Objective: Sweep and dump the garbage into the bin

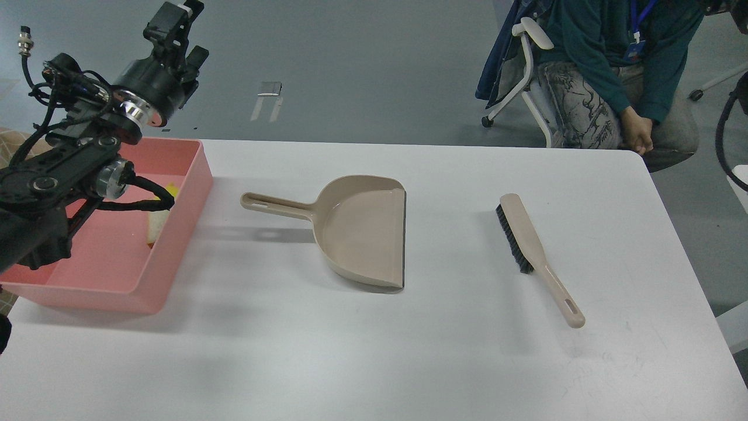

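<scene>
The pink bin (186, 225) stands at the table's left edge. Inside it lie the white bread slice (156, 225) and the yellow chunk (172, 188), which is mostly hidden behind my left arm's cable. My left gripper (177, 16) is raised above the bin's far corner, pointing up and away, with nothing in it. Its fingers are dark and I cannot tell them apart. The beige dustpan (362, 231) lies empty at the table's middle. The beige brush (529, 245) lies to its right. My right gripper is out of view.
A seated person (608, 64) and a white chair (534, 70) are beyond the table's far right corner. A black cable of my right arm (727, 140) hangs at the right edge.
</scene>
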Robot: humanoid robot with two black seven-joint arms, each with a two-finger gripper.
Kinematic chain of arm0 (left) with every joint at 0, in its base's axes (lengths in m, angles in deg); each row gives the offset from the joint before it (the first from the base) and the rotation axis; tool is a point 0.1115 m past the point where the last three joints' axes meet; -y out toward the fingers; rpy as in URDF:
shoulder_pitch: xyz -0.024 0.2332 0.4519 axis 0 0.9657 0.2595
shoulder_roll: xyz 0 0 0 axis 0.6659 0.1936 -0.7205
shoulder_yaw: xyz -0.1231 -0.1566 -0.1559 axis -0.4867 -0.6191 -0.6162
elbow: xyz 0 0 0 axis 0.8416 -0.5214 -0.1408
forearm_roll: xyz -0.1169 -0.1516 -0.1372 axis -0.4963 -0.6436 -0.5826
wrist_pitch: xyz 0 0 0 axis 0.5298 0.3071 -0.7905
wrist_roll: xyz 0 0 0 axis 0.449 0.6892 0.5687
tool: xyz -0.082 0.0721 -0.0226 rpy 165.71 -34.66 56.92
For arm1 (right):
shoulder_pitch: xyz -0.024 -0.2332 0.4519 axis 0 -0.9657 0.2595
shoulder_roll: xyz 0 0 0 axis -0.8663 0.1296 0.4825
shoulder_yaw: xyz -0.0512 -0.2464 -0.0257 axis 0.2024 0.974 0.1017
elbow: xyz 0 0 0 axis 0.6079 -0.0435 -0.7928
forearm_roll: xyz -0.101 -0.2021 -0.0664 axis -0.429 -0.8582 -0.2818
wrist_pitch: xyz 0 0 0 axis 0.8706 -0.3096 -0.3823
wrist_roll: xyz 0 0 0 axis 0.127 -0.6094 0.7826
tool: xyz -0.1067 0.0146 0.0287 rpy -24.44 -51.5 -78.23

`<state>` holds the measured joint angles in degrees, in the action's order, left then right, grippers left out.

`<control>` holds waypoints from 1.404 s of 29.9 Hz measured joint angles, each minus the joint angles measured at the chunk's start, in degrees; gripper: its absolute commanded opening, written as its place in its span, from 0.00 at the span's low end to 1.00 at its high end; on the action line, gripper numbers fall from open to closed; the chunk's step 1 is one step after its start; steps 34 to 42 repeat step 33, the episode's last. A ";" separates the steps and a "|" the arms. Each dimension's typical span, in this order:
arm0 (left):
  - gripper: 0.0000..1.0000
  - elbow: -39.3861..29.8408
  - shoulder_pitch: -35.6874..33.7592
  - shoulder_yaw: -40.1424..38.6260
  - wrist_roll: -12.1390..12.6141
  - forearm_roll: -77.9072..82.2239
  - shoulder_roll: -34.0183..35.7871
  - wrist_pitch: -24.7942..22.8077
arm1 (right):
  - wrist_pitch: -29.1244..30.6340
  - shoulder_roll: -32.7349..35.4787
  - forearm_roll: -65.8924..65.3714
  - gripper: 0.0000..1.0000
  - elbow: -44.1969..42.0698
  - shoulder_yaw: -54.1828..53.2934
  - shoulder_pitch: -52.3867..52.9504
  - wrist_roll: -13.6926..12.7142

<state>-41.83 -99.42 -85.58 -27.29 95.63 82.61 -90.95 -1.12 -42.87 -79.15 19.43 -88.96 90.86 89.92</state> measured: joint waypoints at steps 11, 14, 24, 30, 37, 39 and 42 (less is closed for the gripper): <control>0.98 18.14 -2.95 -0.70 -2.39 -10.91 -13.35 -22.32 | 6.28 -15.10 8.92 0.99 -14.77 -3.35 -0.34 11.37; 0.98 19.57 -3.03 -1.31 -2.45 -13.21 -16.08 -23.09 | 11.17 -17.80 11.79 0.99 -15.16 -3.29 -2.73 11.92; 0.98 22.80 -3.73 -3.51 -2.46 -14.77 -19.61 -23.21 | 14.74 -22.93 13.07 0.99 -15.39 -4.18 -6.83 12.15; 0.98 24.28 -4.98 -4.23 -2.46 -14.83 -20.12 -23.21 | 14.76 -23.22 13.05 1.00 -15.32 -4.22 -7.71 12.21; 0.98 24.30 -5.16 -4.38 -2.46 -14.92 -20.22 -23.21 | 14.76 -23.22 13.05 0.99 -15.20 -4.26 -7.83 12.21; 0.98 24.30 -5.16 -4.38 -2.46 -14.92 -20.22 -23.21 | 14.76 -23.22 13.05 0.99 -15.20 -4.26 -7.83 12.21; 0.98 24.30 -5.16 -4.38 -2.46 -14.92 -20.22 -23.21 | 14.76 -23.22 13.05 0.99 -15.20 -4.26 -7.83 12.21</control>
